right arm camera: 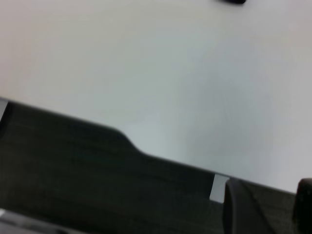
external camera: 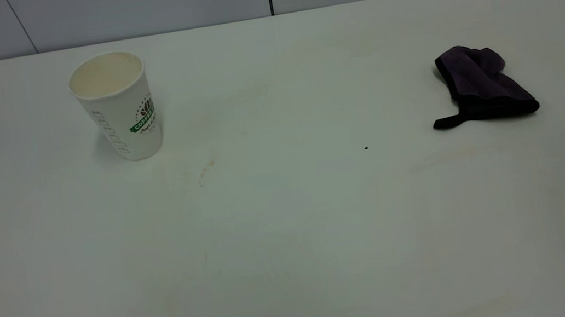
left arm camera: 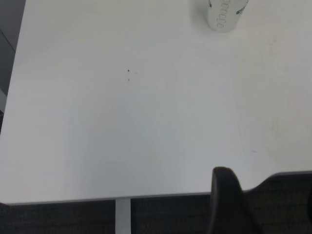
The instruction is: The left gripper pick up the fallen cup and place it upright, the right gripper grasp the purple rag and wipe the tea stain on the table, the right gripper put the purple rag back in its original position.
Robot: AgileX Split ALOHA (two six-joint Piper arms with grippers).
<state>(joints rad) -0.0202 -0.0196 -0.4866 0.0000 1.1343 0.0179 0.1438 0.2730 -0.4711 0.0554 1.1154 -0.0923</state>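
- Across the whole exterior view lies the table [external camera: 298, 267], a plain white top with a grey panelled wall [external camera: 139, 4] behind its far edge; neither arm appears in this view.
- Right gripper [right arm camera: 265, 207]: only in the right wrist view, as two dark fingertips at the frame edge with a gap between them. The fingers stand apart, hold nothing and touch nothing. They sit over the dark floor [right arm camera: 73, 170] beyond the table's near edge, off the tabletop.
- Left gripper [left arm camera: 229, 200]: only in the left wrist view, as one dark rounded finger at the table's near edge. It is open; nothing is seen in it.
- The cup [external camera: 118, 107] stands upright on its base at the left rear of the table, mouth up, logo facing the right side. The left wrist view shows only its lower wall.
- The purple rag [external camera: 482, 83] lies bunched at the right of the table, well apart from the cup, loop tab pointing left. The right wrist view catches only a dark sliver at the frame edge.
- The tea stain [external camera: 205, 168] shows in the exterior view only: a faint amber streak just right of the cup's base and nearer the camera.
- A tiny dark speck [external camera: 366, 148] lies between stain and rag.
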